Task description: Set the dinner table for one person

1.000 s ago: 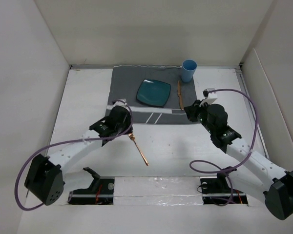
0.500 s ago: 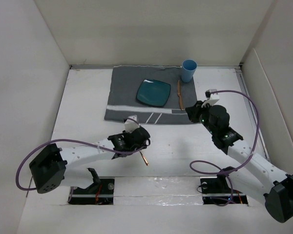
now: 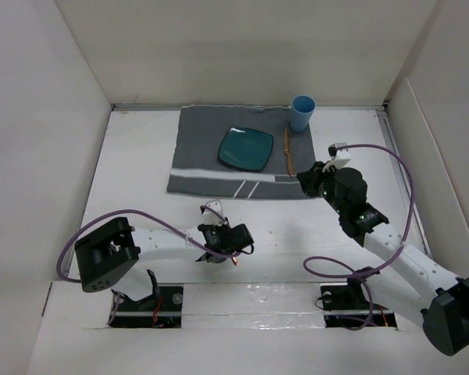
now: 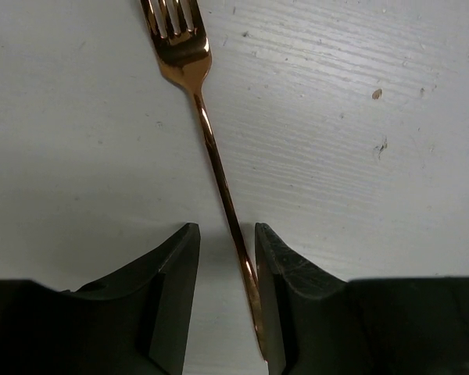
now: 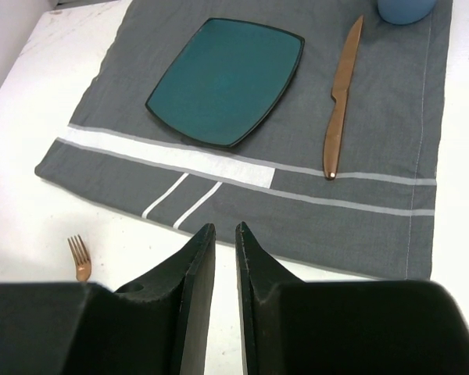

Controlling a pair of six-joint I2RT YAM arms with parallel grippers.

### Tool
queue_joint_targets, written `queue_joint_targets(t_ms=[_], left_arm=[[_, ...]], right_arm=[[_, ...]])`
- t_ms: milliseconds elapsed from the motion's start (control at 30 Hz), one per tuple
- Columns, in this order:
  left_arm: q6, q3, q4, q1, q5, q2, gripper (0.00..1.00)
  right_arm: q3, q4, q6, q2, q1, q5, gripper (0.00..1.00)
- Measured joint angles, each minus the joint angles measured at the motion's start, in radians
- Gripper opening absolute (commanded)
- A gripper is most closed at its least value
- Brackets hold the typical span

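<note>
A copper fork [image 4: 211,148] lies flat on the white dinner table [image 3: 133,172] near its front edge. My left gripper [image 4: 227,230] is low over the fork with its jaws open astride the handle, which rests against the right finger [image 4: 277,266]. In the top view the left gripper [image 3: 228,239] covers most of the fork, and only the handle end [image 3: 234,262] shows. My right gripper [image 3: 306,181] hovers by the placemat's near right corner, its jaws [image 5: 225,228] almost together and holding nothing. The fork's tines [image 5: 79,254] show at the lower left of the right wrist view.
A grey striped placemat [image 3: 195,137] lies at the back of the table. On it are a teal square plate [image 3: 245,148], a copper knife [image 3: 288,152] to its right and a blue cup [image 3: 302,112] at the far right corner. White walls stand on three sides.
The left arm swung from the placemat's near left corner back toward the front edge and came down over the fork handle. The right arm barely moved.
</note>
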Motion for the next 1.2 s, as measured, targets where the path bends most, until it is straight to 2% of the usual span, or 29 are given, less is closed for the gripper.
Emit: queue_joint_targets(t_ms=[300,500,733,800,933,1200], left_arm=[[-0.001,-0.058,0.084,0.1,-0.026,-0.04,0.3],[0.022,-0.062,0.108,0.108,-0.037,-0.034,0.29],[0.056,-0.037,0.143,0.108,-0.067,0.02,0.12],[0.065,-0.03,0.146,0.108,-0.069,0.029,0.12],[0.08,-0.027,0.145,0.108,-0.074,0.033,0.0],[0.163,-0.027,0.084,0.108,-0.067,0.001,0.0]], right_arm=[[0.0,-0.002,0.0,0.0,0.0,0.0,0.23],[0.0,-0.01,0.0,0.0,0.0,0.001,0.23],[0.0,-0.018,0.0,0.0,-0.008,0.007,0.24],[0.0,-0.018,0.0,0.0,-0.011,0.009,0.24],[0.0,-0.023,0.0,-0.002,-0.012,0.016,0.25],[0.0,-0.023,0.0,-0.014,-0.014,0.023,0.25]])
